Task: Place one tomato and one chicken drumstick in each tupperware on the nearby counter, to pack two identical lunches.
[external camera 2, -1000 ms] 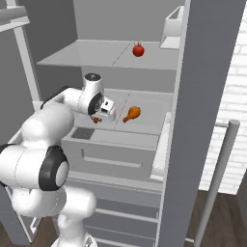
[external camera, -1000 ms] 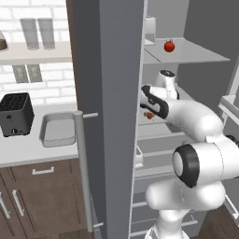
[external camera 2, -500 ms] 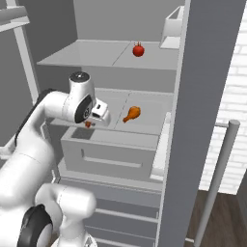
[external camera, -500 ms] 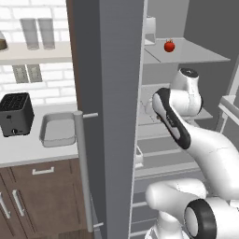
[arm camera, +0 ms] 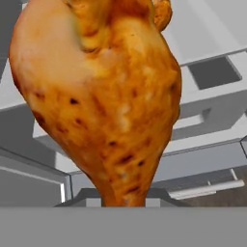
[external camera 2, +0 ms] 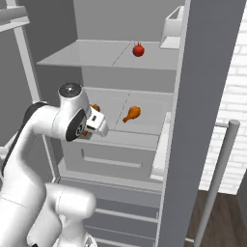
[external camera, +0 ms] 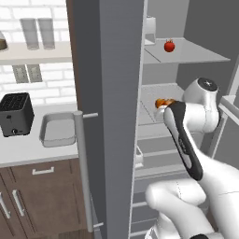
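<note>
My gripper point(external camera 2: 90, 126) is shut on a golden-brown chicken drumstick point(arm camera: 106, 96), which looms large in the hand view, its thin end between the fingertips. The held drumstick point(external camera: 163, 102) hangs in front of the fridge's middle shelf, mostly hidden behind my arm. A second chicken drumstick point(external camera 2: 131, 114) lies on that middle shelf, to the right of my hand. A red tomato point(external camera 2: 138, 49) sits on the upper shelf point(external camera 2: 87, 55), and it appears again as the tomato point(external camera: 169, 45) in the left base view. A grey open tupperware point(external camera: 58, 130) stands on the counter point(external camera: 28, 151) left of the fridge.
The open fridge door point(external camera: 114, 116) with its long bar handle point(external camera: 83, 172) stands between my arm and the counter. A black toaster point(external camera: 15, 113) sits left of the tupperware. A drawer point(external camera 2: 113, 157) lies below the middle shelf. Another door edge point(external camera 2: 193, 120) stands at the right.
My arm has folded upward and back. The hand has drawn slightly out and down from the middle shelf with the drumstick still held. The shelf drumstick and tomato have not moved.
</note>
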Robot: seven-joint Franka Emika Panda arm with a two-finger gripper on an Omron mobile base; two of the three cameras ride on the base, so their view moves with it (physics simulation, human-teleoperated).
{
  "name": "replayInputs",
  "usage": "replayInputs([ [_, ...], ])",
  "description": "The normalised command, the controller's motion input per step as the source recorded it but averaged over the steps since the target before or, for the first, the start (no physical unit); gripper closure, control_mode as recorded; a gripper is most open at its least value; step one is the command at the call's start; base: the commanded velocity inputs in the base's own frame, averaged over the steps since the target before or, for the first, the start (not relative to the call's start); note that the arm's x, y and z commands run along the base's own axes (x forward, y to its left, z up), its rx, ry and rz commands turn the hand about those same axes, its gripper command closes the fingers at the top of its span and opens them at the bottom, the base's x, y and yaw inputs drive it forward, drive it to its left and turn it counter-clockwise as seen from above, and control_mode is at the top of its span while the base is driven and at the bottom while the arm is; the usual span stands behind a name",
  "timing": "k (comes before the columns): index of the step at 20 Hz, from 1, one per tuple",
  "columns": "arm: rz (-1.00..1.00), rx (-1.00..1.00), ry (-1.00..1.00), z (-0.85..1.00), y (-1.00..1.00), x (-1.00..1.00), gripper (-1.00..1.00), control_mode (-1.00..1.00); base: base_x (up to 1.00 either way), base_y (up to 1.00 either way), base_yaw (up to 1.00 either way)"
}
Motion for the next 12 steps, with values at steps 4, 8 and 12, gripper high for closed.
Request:
replayInputs([
  [4, 0.0, 0.0, -0.08, 0.0, 0.0, -0.25, 1.0, 1.0, -0.75, 0.0, 0.0],
  [8, 0.0, 0.0, 0.0, 0.0, 0.0, 0.0, 1.0, 1.0, -1.0, 0.1, 0.0],
  [12, 0.0, 0.0, 0.0, 0.0, 0.0, 0.0, 1.0, 1.0, -1.0, 0.64, 0.08],
])
